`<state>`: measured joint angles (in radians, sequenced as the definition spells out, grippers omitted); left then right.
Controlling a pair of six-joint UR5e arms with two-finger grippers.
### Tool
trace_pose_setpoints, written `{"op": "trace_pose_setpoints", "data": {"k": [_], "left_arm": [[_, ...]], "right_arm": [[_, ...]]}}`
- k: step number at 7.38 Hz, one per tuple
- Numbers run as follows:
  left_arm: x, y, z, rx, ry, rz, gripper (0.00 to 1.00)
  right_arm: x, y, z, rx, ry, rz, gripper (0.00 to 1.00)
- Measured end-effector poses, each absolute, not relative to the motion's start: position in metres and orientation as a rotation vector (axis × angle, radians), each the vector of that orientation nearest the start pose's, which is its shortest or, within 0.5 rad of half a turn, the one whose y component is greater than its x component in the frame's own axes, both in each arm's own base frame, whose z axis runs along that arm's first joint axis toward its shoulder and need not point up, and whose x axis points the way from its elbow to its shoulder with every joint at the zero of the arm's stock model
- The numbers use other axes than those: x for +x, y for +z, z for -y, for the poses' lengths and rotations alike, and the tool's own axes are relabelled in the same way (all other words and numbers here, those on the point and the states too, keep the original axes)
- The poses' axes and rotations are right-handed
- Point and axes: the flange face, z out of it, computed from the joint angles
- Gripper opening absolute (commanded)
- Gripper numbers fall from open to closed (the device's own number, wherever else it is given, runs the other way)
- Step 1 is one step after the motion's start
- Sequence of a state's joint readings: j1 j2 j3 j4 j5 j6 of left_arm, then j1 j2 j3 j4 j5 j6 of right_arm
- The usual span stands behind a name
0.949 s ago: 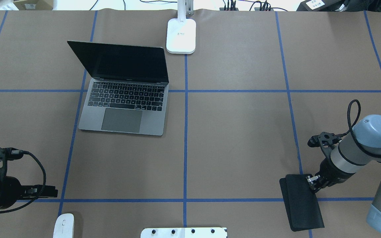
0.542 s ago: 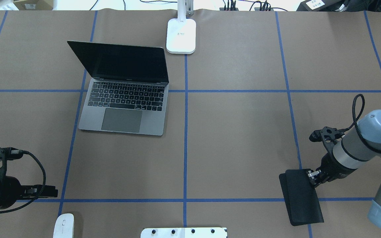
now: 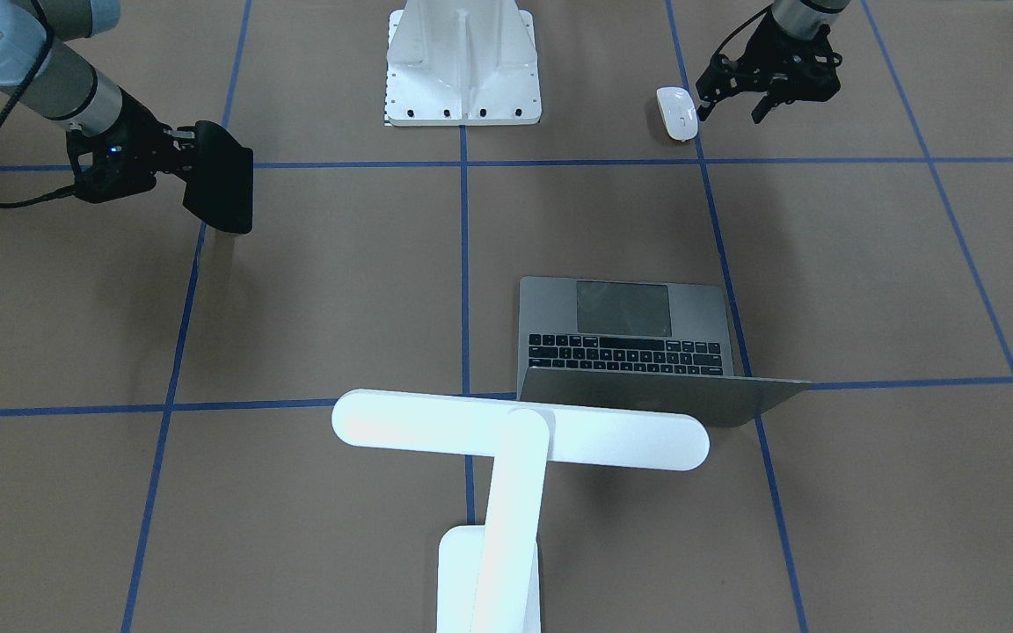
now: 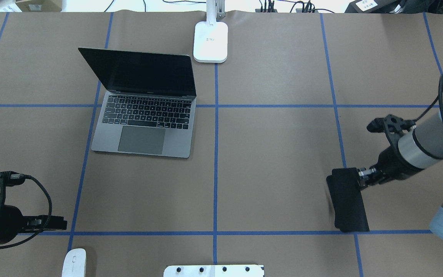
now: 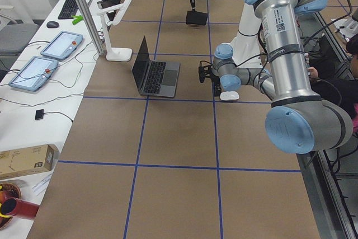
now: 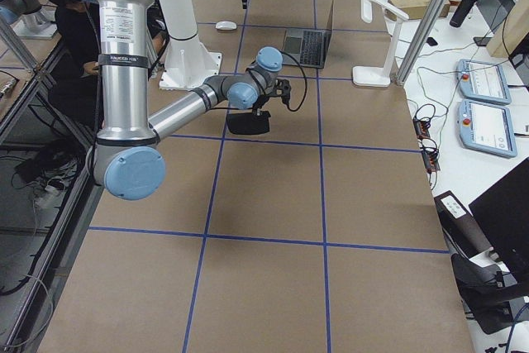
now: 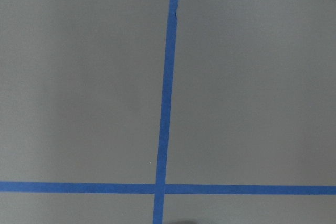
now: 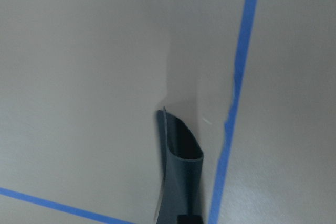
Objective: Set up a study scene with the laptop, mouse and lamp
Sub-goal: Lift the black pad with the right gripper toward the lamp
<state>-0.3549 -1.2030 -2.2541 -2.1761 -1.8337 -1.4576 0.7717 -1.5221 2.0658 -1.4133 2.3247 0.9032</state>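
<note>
Laptop: you'll find it open on the left half of the table, screen dark, keyboard facing the robot.
Lamp: its base stands at the far edge, just right of the laptop's screen.
Left gripper: you can see its fingers spread, holding nothing.
Mouse: it lies at the near edge, close beside the left gripper, apart from it.
Right gripper: clamped on one edge of the black mouse pad, which hangs curled.

Right arm extended low, right gripper pinched on edge of black pad; left gripper hung pointing down, jaws apart.
</note>
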Motion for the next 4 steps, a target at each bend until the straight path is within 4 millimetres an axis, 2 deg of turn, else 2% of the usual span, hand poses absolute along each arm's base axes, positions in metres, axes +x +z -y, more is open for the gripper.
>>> {"op": "trace_pose_setpoints", "data": {"k": [2, 3, 4], "left_arm": [[0.298, 0.424, 0.221, -0.022, -0.12, -0.907, 0.99], [0.306, 0.429, 0.213, -0.015, -0.117, -0.872, 0.99], [0.316, 0.432, 0.202, -0.015, -0.111, -0.85, 0.99]], "right_arm": [[-0.305, 0.298, 0.432, -0.078, -0.191, 0.912, 0.11], [-0.311, 0.266, 0.45, -0.067, -0.205, 0.874, 0.11], [-0.321, 0.243, 0.47, -0.057, -0.217, 0.847, 0.11]]}}
